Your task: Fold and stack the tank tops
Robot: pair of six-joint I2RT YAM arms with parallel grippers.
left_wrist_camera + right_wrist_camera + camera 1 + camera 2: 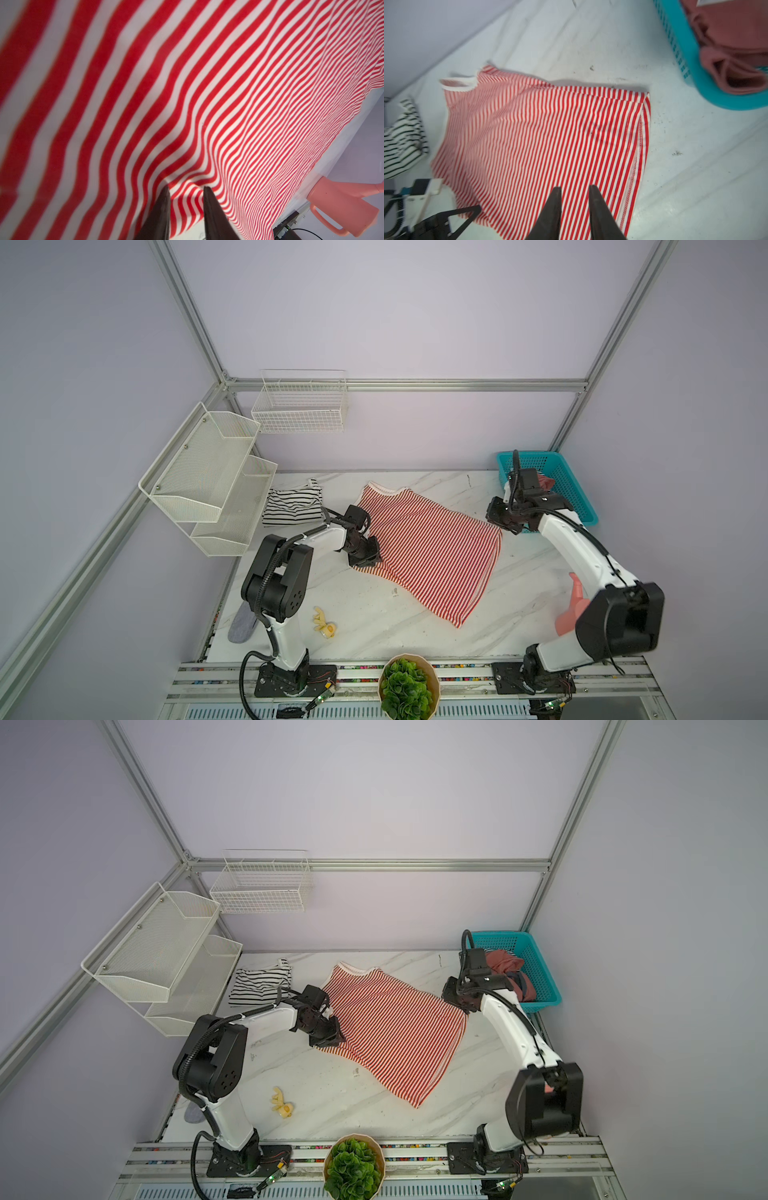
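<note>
The red-and-white tank top lies spread out slantwise in the middle of the marble table, its white-trimmed neck toward the back. My left gripper is down at its left edge, jaws a little apart, with a small hump of the striped cloth between the tips. My right gripper hovers over the hem corner by the basket, slightly open with nothing in it. The black-and-white tank top lies folded at the back left.
A teal basket at the back right holds a dusty-red garment. A pink watering can stands behind the right arm. A yellow peel-like toy, a grey insole, a potted plant and white wall shelves are also here.
</note>
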